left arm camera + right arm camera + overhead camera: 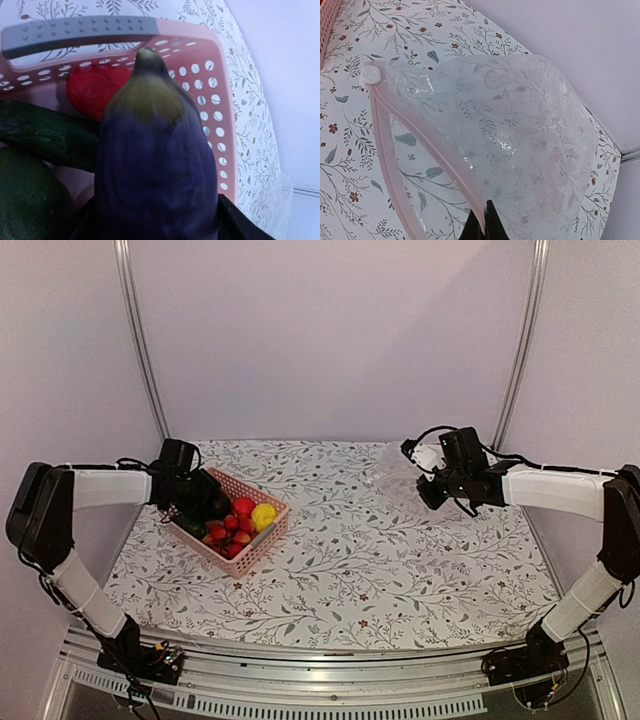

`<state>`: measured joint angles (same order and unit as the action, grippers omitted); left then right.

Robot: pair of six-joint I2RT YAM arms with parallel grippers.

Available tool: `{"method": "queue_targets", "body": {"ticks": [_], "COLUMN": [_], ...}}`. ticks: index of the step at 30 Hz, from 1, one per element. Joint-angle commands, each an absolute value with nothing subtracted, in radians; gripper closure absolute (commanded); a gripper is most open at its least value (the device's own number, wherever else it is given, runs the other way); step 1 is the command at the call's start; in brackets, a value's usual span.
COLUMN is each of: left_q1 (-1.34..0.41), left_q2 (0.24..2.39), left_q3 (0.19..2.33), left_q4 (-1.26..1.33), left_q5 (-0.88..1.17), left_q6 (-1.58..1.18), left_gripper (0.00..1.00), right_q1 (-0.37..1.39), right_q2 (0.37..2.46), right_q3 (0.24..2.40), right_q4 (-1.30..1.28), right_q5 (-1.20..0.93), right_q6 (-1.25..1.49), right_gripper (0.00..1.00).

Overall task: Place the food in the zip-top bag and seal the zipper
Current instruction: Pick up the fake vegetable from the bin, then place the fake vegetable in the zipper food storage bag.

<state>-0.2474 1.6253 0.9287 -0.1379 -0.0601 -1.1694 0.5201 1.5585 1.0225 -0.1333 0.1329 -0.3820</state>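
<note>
The food lies in a pink basket [262, 540]: red balls [232, 530], a yellow piece [264, 515] and a green piece [190, 527]. My left gripper [205, 502] reaches into the basket's far left corner. In the left wrist view the dark purple eggplant [155, 150] fills the gap of my left gripper [155, 222], with both fingers against its sides. A red piece [92, 90] and a green one [45, 132] lie beside it. The clear zip-top bag [520, 130] hangs from my right gripper [487, 222], which is shut on the pinkish zipper [420, 135] of its upper lip, so the mouth gapes.
The bag [395, 480] and my right gripper [432, 490] are at the table's back right. A white slider [370, 75] sits at the zipper's far end. The basket's perforated wall [200, 90] rises just beyond the eggplant. Flowered cloth covers the table [380, 570].
</note>
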Motion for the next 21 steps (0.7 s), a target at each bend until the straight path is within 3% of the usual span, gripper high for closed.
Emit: {"method": "queue_targets", "body": {"ticks": [1,10,14,21], "left_q1": [-0.269,-0.416,-0.561,-0.831], "left_q2": [1.451,1.222,1.123,1.138], "left_q3": [0.89,0.895,0.796,0.757], "left_q4": [-0.096,-0.025,0.278,0.623], "left_q5": [-0.07,-0.049,0.024,0.121], "left_q6": [-1.117,-0.732,-0.528,-0.361], "left_gripper": [0.45,0.46,0.49,0.54], "right_q1": [0.511,0.512,0.525,0.614], "right_q2": [1.53,1.493,1.502,1.544], "right_q3": [1.028,1.207,1.334,1.422], "right_q4": [-0.145,-0.371,-0.572,-0.73], "right_q5": [0.124,-0.02,-0.19,-0.255], "right_q6": [-0.375,-0.363,-0.364,-0.364], "right_gripper": [1.0,1.0,1.0,1.0]}}
